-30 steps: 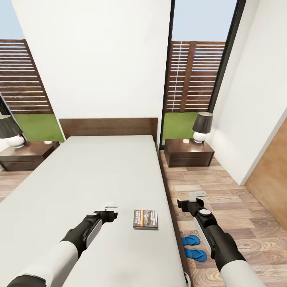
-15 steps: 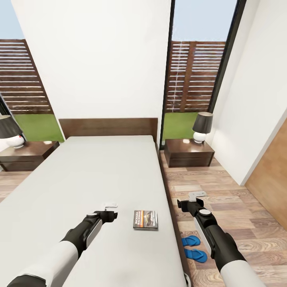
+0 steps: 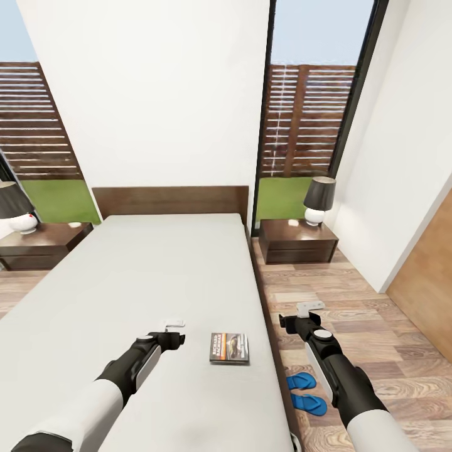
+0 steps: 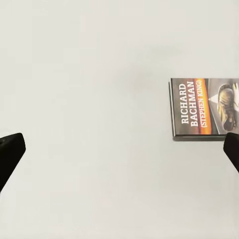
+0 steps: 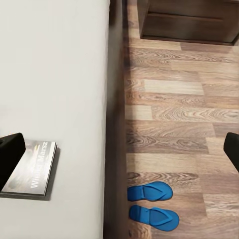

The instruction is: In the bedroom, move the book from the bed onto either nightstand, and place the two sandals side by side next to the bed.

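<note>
The book (image 3: 229, 347) lies flat on the light-grey bed (image 3: 144, 276), near its right edge; its orange band and white lettering are clear in the left wrist view, where the book (image 4: 204, 108) is close to one fingertip. My left gripper (image 3: 173, 324) hovers open over the mattress just left of the book. My right gripper (image 3: 311, 307) hangs open over the floor beside the bed. Two blue sandals (image 3: 301, 380) (image 3: 309, 403) lie side by side on the floor against the bed frame, below my right arm. The right wrist view takes in the sandals (image 5: 149, 191) and the book (image 5: 31, 169).
A dark nightstand (image 3: 297, 240) with a black-shaded lamp (image 3: 318, 199) stands right of the headboard; another nightstand (image 3: 41, 245) with a lamp (image 3: 16, 210) stands at the left. Wood floor (image 3: 351, 307) runs between the bed and the white right wall. Tall windows are behind.
</note>
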Motion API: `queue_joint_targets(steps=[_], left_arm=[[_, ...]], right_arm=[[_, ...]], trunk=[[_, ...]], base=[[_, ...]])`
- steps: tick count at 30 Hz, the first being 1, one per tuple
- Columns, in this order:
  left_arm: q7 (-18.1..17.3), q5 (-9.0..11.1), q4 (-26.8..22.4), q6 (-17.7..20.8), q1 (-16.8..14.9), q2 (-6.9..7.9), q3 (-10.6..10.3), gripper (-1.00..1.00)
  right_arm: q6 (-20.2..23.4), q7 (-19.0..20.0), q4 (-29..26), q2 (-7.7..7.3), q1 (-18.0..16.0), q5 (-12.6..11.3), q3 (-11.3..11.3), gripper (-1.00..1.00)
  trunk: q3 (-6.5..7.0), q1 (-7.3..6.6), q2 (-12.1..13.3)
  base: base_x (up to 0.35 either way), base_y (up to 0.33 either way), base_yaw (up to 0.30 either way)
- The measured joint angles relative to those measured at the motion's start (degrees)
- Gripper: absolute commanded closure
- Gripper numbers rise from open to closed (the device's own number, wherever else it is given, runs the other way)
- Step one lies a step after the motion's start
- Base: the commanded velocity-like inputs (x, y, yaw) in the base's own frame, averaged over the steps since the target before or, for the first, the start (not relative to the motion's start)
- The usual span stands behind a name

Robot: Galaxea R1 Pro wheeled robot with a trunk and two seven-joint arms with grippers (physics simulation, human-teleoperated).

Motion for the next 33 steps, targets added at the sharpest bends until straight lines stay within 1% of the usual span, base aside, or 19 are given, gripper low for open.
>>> queue_joint_targets(steps=[33], left_arm=[[0.0,0.0,-0.3,0.0,0.0,0.0,0.0,-1.0]], right_arm=[[0.0,0.0,0.0,-0.02,0.0,0.0,0.0,-1.0]], trunk=[[0.0,0.0,0.0]], base=[[0.0,0.0,0.0]])
